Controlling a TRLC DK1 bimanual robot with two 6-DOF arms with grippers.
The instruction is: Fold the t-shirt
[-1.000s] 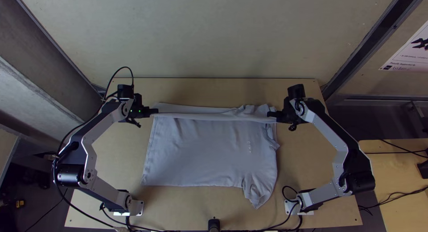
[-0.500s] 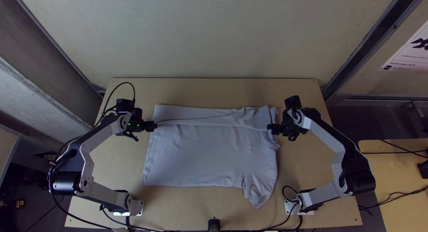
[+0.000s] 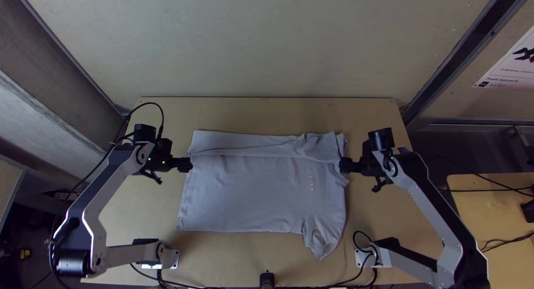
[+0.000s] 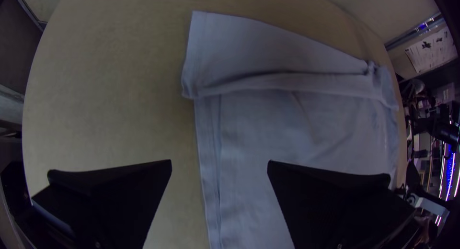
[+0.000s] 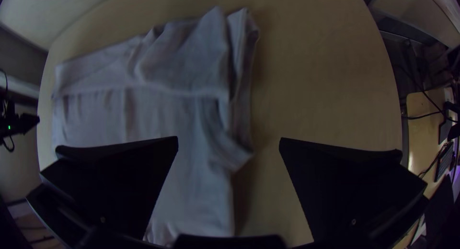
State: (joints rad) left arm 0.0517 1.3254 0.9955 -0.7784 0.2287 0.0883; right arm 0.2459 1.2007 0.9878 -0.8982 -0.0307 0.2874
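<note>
A pale grey-blue t-shirt lies spread on the table, its far edge folded over toward the near side as a strip. One sleeve sticks out at the near right. At the shirt's left edge is my left gripper; at its right edge stands my right gripper. In the left wrist view, my left gripper is open above the shirt's side edge. My right gripper is open too, over the other side, where a bunched sleeve shows.
Bare wooden table runs beyond the shirt's far edge, and more lies along both sides. A small black post stands at the near edge. Cables lie by the right arm's base. A wall rises behind the table.
Both grippers have moved toward the near side. The strip they were at, at the far edge, has come down onto the shirt and now lies free of them.
</note>
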